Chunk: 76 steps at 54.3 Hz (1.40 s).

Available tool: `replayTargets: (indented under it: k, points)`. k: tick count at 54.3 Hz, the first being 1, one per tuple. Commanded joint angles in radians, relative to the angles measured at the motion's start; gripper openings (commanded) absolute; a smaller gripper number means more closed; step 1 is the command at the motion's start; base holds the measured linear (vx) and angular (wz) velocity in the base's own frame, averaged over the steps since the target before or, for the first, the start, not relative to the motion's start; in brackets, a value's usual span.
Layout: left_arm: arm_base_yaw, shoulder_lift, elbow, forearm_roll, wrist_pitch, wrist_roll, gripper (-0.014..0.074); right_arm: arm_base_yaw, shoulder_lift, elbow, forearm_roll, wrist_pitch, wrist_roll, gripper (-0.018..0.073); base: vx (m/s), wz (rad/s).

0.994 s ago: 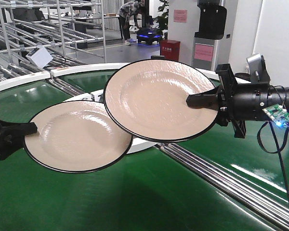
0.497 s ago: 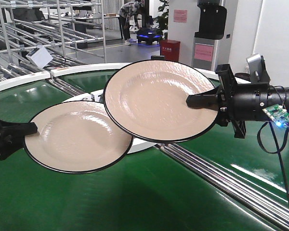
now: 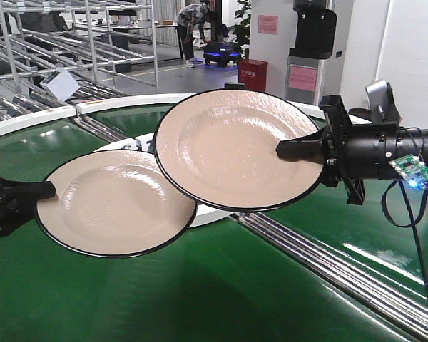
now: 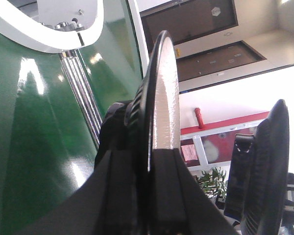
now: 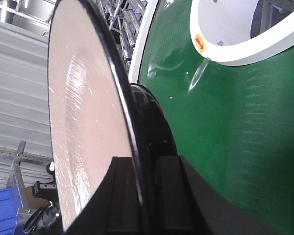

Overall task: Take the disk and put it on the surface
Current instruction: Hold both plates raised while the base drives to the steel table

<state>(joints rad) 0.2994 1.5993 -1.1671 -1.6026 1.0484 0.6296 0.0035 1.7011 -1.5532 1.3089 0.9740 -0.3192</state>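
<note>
Bright, even indoor light falls from overhead in my front view, which is sharp from edge to edge. The green conveyor belt (image 3: 200, 299) throws back soft white streaks and darkens beneath the left plate (image 3: 114, 203) and the right plate (image 3: 235, 146); both carry a mild sheen. A blue LED (image 3: 412, 182) glows on the circuit board (image 3: 408, 168). From my left wrist the white wall (image 4: 245, 98) is blown out (detail there is lost), my left gripper (image 4: 148, 169) is a blurred black silhouette, and glare patches sit on the belt. From my right wrist the right plate shows streaky highlights, while my right gripper (image 5: 143, 174) is dark and soft-focused.
</note>
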Motion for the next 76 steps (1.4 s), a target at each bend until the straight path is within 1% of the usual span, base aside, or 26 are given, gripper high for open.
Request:
replayTargets:
  k: [1,40,60,76]
  points:
    - [-0.005,-0.054,-0.031,-0.182,0.050,-0.015,-0.0001,-0.004,-0.058,-0.042,0.124,-0.012,0.004,-0.0005,-0.01,0.04]
    - [-0.005,-0.054,-0.031,-0.182,0.050,-0.015,-0.0001,-0.004,-0.058,-0.042,0.124,-0.012,0.004,-0.0005,-0.08,0.02]
    - [-0.005,-0.054,-0.031,-0.182,0.050,-0.015,-0.0001,-0.004,-0.058,-0.042,0.124,-0.012,0.004,-0.0005,-0.17,-0.19]
    - [-0.005,-0.054,-0.031,-0.182,0.050,-0.015,-0.0001,-0.004,-0.058,-0.042,0.124,-0.012,0.004,-0.0005,-0.21,-0.38]
